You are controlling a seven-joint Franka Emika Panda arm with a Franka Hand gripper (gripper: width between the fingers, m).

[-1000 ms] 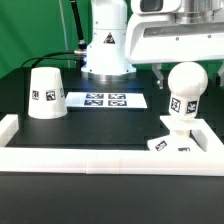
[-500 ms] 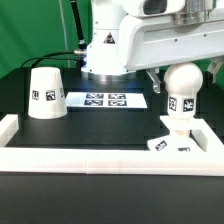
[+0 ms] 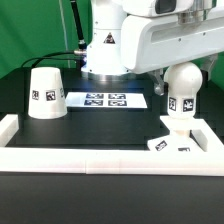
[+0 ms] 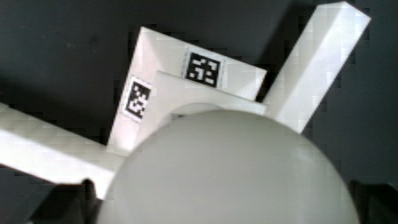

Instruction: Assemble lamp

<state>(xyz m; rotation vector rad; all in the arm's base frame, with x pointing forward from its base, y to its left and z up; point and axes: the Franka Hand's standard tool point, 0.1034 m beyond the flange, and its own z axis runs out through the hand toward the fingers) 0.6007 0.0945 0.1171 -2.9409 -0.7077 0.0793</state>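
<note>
The lamp's ball bulb (image 3: pixel 183 88) stands upright with its neck in the low square base block (image 3: pixel 196 136) at the exterior view's right. My gripper (image 3: pixel 186 70) is over the bulb's top with a finger on each side, shut on it. In the wrist view the bulb (image 4: pixel 217 165) fills the space between my dark fingertips (image 4: pixel 64 202), and the gripper (image 4: pixel 222 208) sits over the tagged base (image 4: pixel 178 75). The cone shade (image 3: pixel 45 92) stands alone at the exterior view's left, small end up.
The marker board (image 3: pixel 105 100) lies flat between the shade and the bulb. A long white border rail (image 3: pixel 100 160) runs along the front with raised ends at both sides; it also shows in the wrist view (image 4: pixel 320 60). The arm's white pedestal (image 3: pixel 108 50) stands behind.
The bulb's tag still faces the exterior view, and the bulb is still in the base. The wrist body above has shifted left. The shade has not moved.
</note>
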